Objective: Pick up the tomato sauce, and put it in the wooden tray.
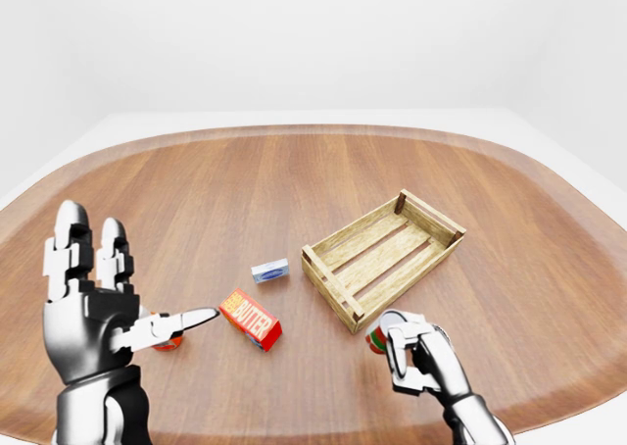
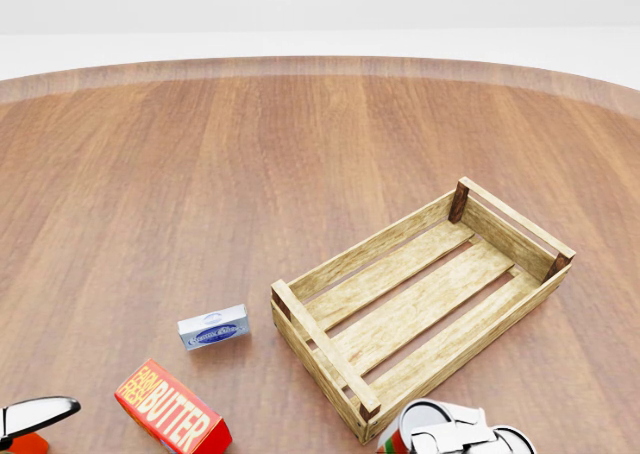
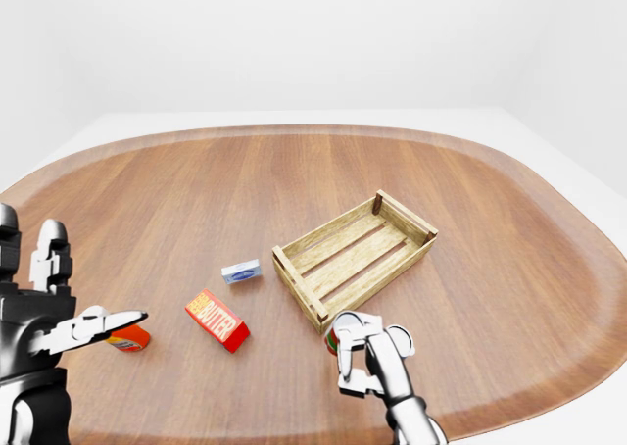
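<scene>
The tomato sauce can (image 1: 375, 339), red and green with a silver top, is in my right hand (image 1: 411, 357), whose fingers close round it. It sits low, just below the near corner of the wooden tray (image 1: 328, 286) in the left-eye view. In the head view the can (image 2: 400, 442) and the hand (image 2: 450, 436) show at the bottom edge, right under the tray's corner (image 2: 322, 344). The tray holds nothing. My left hand (image 1: 118, 298) is raised at the left, open, fingers spread.
A red butter box (image 1: 252, 319) and a small blue-and-white box (image 1: 270, 270) lie left of the tray on the round wooden table. A small orange-red thing (image 3: 128, 340) lies behind my left thumb (image 2: 35, 416).
</scene>
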`<state>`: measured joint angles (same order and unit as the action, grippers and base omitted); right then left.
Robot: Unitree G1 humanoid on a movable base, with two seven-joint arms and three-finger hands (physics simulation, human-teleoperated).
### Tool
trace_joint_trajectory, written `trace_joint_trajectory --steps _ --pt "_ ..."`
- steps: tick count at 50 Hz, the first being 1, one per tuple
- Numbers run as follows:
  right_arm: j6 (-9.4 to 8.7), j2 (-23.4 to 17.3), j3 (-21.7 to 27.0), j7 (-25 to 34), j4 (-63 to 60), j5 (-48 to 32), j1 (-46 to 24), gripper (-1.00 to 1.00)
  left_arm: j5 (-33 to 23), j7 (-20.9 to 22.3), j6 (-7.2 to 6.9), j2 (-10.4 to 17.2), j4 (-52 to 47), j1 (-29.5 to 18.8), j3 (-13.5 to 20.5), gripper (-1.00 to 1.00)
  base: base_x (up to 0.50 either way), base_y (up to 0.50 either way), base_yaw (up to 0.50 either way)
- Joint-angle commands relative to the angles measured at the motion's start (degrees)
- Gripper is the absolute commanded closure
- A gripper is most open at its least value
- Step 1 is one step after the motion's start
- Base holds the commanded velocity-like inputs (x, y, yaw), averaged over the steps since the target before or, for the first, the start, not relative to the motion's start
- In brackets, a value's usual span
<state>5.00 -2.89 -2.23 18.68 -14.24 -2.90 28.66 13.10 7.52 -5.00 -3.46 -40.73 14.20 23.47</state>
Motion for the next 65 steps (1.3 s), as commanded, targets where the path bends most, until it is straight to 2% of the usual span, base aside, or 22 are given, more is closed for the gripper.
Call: trace_joint_trajectory --steps 1,31,41,57,65 --pt "0.0 0.41 0.75 0.93 -5.41 -0.18 0.7 1.0 0.21 -0.04 0.0 0.12 -0.08 -0.17 0.31 -1.0 0.0 0.0 0.0" --pt "-0.03 2.76 4.45 2.88 -15.97 1.69 0.23 1.0 -0.19 0.04 0.0 -0.13 -0.16 0.07 -0.1 -1.0 0.0 0.0 0.0" --pt "-2.29 3.06 5.04 2.41 -16.07 1.36 -2.47 1.0 -0.39 -0.05 0.0 -0.12 0.0 0.13 -0.5 -1.0 0.0 0.0 0.0" --pt "-3.47 2.44 5.02 -0.33 -10.98 -0.7 -8.74 1.0 -0.73 -0.25 0.0 -0.03 0.3 0.0 -0.97 -1.0 0.0 0.0 0.0" --pt "-3.39 2.15 4.93 -1.23 -8.81 -1.3 -10.75 1.0 -0.9 -0.26 0.0 -0.04 0.42 0.09 -1.24 -1.0 0.0 0.0 0.0"
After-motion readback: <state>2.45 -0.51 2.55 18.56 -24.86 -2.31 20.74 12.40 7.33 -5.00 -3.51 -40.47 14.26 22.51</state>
